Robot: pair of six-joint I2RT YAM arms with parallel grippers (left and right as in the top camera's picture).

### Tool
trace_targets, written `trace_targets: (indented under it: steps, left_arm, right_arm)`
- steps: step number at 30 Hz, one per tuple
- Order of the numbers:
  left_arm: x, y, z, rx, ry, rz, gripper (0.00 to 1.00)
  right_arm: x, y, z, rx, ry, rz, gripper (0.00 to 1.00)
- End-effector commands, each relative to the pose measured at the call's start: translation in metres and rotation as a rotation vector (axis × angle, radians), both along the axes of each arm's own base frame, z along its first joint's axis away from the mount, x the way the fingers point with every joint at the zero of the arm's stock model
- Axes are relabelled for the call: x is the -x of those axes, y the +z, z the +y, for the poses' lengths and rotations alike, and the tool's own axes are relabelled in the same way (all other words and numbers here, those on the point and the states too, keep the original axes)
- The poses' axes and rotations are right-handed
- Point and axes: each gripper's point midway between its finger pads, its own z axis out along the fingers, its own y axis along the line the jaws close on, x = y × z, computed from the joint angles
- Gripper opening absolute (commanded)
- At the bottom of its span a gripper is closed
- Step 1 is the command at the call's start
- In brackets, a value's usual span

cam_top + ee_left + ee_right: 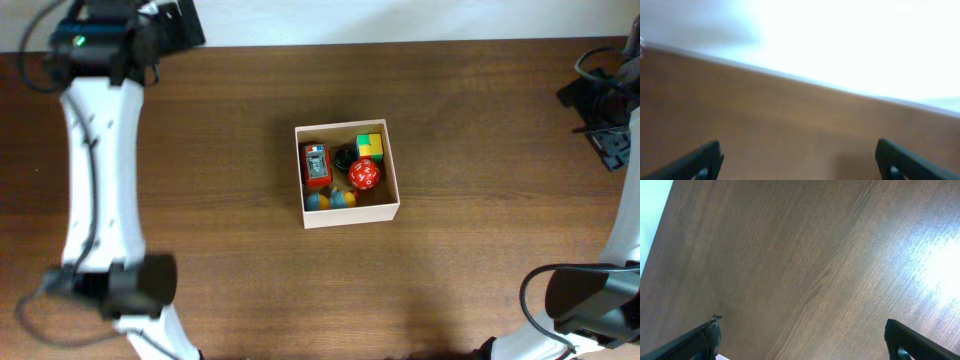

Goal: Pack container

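The container (350, 213), a square white-walled box, sits at the middle of the table in the overhead view. Inside it lie a red toy (317, 165), a black piece (344, 158), a green and yellow block (370, 146), a red ball (364, 176) and blue-orange pieces (330, 199). My left gripper (797, 162) is open and empty, far off at the back left near the table's far edge (165, 30). My right gripper (802, 342) is open and empty over bare wood at the far right (610, 125). The container is out of the left wrist view, but a corner of it shows at the bottom left of the right wrist view.
The brown wooden table (200, 180) fills the overhead view. The white left arm (95, 160) runs down the left side, with its base (135, 285) at the front left. The right arm's base (585, 300) is at the front right. A pale wall lies beyond the table's far edge (805, 80).
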Motion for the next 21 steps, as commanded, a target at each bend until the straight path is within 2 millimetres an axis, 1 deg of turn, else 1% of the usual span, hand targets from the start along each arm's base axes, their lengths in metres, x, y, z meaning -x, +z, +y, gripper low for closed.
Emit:
trace_targets:
  steps: [1,3,5,9,11,15,19,21]
  left_arm:
    - [0.023,0.034,-0.006,0.033,-0.031,-0.137,0.99]
    - [0.029,0.043,-0.008,0.043,-0.047,-0.230,0.99]
    - [0.036,0.044,-0.010,0.047,-0.056,-0.290,0.99]
    - [0.054,0.036,-0.010,0.051,-0.064,-0.375,0.99]
    - [0.063,0.025,-0.010,0.051,-0.064,-0.402,0.99]
    - [0.081,-0.004,-0.010,0.052,-0.069,-0.441,0.99]
    - [0.105,-0.035,-0.014,0.061,-0.092,-0.485,0.99]
    - [0.122,-0.055,-0.016,0.062,-0.099,-0.518,0.99]
  right_arm:
    - [0.000,-0.001,-0.002,-0.001,-0.013,0.000,0.99]
    - [0.000,-0.001,-0.002,-0.001,-0.013,0.000,0.99]
    - [0.000,-0.001,-0.002,-0.001,-0.013,0.000,0.99]
    - [0.000,-0.001,-0.002,-0.001,-0.013,0.000,0.99]
    - [0.000,-0.001,-0.002,-0.001,-0.013,0.000,0.99]
    - [0.000,-0.001,-0.002,-0.001,-0.013,0.000,0.99]
    - [0.000,-0.001,-0.002,-0.001,-0.013,0.000,0.99]
    - [0.000,-0.001,-0.002,-0.001,-0.013,0.000,0.99]
